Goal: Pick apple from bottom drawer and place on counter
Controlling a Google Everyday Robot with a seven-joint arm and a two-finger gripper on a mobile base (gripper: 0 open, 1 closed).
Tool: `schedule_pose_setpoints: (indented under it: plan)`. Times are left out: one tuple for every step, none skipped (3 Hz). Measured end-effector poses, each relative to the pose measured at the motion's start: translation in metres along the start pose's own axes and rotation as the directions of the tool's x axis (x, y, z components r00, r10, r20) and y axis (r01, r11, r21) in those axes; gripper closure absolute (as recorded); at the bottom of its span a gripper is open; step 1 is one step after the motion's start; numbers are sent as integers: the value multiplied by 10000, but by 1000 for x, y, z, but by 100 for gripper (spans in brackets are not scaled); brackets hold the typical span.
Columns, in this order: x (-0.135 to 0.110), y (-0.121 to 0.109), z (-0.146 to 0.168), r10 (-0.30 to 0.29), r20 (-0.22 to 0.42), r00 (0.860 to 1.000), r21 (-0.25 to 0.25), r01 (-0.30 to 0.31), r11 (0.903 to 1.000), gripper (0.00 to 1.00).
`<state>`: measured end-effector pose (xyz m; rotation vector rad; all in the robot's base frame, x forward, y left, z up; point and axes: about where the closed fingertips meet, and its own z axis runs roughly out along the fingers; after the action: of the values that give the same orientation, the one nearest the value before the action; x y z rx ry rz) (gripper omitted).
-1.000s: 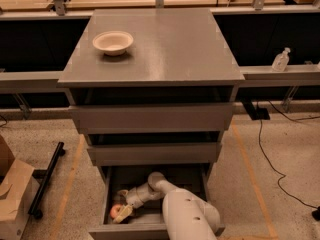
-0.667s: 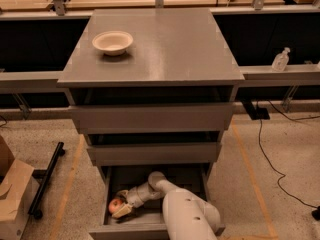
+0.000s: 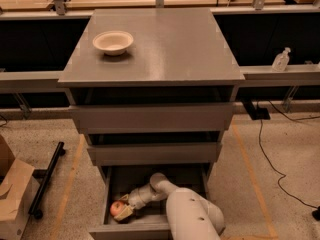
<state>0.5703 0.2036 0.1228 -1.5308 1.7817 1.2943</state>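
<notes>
Delta over the last second is small and all inside the bottom drawer [image 3: 127, 230]. The arm [image 3: 192, 216] holds nearly the same reach-in pose; only the wrist end has shifted a bit. A second ago the gripper [image 3: 122, 209] mostly covered the target, with just a pale patch showing. Now the apple [image 3: 117, 207] shows clearly red, at the gripper's tip.

Current state:
- apple: on the drawer floor, front-left corner, near the left wall and just behind the front panel. Not lifted as far as I can see.
- gripper: down in the drawer, pointing left, right against the apple. Can't tell whether it's clamped on the apple or only nosed up to it.
- drawer: pulled out, the two wider drawers [image 3: 152, 118] above are closed.
- grey tabletop [image 3: 170, 44] of the cabinet, the task's counter: white bowl [image 3: 113, 42] back-left, same spot as before, the rest bare grey.

Read: we're at the grasp step, approach done, pick unconfirmed. Roughly a third of the way in; lift and place both remain.

Next move, my guess: confirm closure, then lift straight up before retracting. The apple sits tight in the corner and the middle drawer front overhangs the rear of the opening, so clearance is limited. Pull out toward the robot, then up and over to the tabletop.

Risks:
- round apple rolls out of a partial grip
- apple gets pushed into the corner instead of captured
- wrist clips the drawer front on exit
</notes>
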Motion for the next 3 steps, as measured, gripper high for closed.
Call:
schedule_pose_setpoints:
  plan:
    - [-8,4,-22,48,289,9996,62,-50,10000,100]
    - [-20,3,-71,204,262,9994,534,-218,9983,100]
    - [-40,11,-135,529,99,9986,1271,-537,9904,100]
